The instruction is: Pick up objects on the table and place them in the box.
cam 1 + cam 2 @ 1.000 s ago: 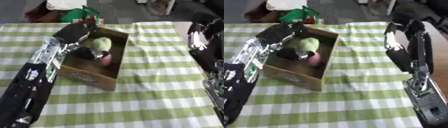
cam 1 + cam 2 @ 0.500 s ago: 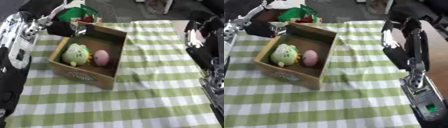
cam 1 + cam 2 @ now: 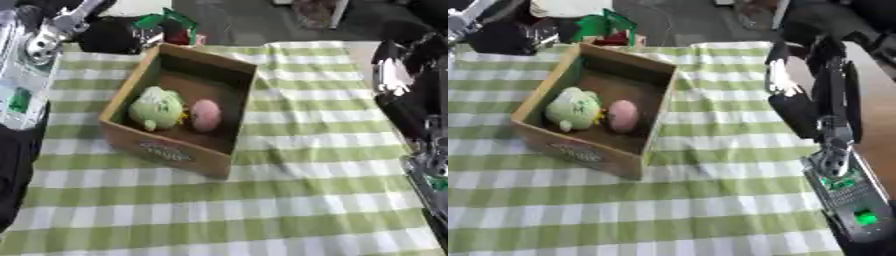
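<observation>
Box (image 3: 179, 117) contents, left eye view: green plush toy (image 3: 157, 107) and pink egg-shaped object (image 3: 206, 115) lay side by side inside. Left hand (image 3: 109, 35), previously over the box, had withdrawn to the far left; finger state could not be told.

Right eye view: right hand (image 3: 785, 97) hung right of the box, fingers unclear. No loose object remained on the checked cloth (image 3: 710, 200); task judged near complete.

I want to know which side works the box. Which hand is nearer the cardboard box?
Left. The left hand is just past the box's far left corner; the right hand hangs off to its right, across bare cloth.
</observation>
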You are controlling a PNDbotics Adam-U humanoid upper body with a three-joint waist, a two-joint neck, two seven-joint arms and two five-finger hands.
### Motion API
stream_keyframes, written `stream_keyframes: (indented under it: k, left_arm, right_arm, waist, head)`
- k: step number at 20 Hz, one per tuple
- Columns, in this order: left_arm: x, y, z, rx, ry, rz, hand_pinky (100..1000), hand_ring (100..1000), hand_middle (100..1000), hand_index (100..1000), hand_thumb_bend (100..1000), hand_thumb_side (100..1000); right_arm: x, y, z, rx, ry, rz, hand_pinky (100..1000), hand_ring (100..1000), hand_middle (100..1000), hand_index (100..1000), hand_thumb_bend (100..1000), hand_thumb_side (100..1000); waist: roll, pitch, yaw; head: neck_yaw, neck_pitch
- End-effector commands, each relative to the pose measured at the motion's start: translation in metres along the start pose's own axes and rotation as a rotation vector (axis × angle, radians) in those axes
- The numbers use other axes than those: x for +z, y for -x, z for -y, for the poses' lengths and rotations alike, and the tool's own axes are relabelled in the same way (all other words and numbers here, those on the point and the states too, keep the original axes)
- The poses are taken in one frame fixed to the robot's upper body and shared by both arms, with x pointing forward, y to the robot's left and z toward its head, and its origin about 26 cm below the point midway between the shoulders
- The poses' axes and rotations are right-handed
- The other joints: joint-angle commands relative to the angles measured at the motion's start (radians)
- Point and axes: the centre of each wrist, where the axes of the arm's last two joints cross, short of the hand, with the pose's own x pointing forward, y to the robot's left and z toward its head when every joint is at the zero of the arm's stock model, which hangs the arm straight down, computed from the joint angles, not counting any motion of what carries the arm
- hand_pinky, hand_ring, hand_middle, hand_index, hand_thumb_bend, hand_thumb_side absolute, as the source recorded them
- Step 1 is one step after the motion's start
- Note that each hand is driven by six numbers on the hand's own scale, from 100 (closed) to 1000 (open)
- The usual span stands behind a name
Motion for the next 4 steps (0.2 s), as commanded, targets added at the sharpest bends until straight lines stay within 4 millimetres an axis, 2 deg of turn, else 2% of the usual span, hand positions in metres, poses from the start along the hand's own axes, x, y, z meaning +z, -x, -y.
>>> stream_keyframes:
  k: [1, 2, 4]
  left_arm:
    - [0.008, 0.002, -0.035, 0.023, -0.142, -0.022, 608, 797, 779, 858, 162, 966]
    - [0.012, 0.004, -0.041, 0.040, -0.183, -0.034, 583, 776, 759, 844, 100, 996]
    - [0.023, 0.008, -0.052, 0.076, -0.262, -0.065, 508, 708, 690, 801, 100, 1000]
  right_arm:
    - [-0.007, -0.005, 0.006, 0.019, 0.012, 0.035, 757, 781, 730, 791, 100, 468]
    - [-0.007, -0.005, 0.006, 0.020, 0.015, 0.036, 757, 781, 730, 791, 100, 467]
    - [-0.007, -0.005, 0.007, 0.020, 0.023, 0.036, 757, 780, 729, 791, 100, 464]
  waist:
    - [-0.003, -0.026, 0.004]
    - [-0.004, -0.026, 0.006]
    - [-0.006, -0.028, 0.012]
  head:
    - [0.000, 0.008]
    - [-0.002, 0.009]
    - [-0.006, 0.011]
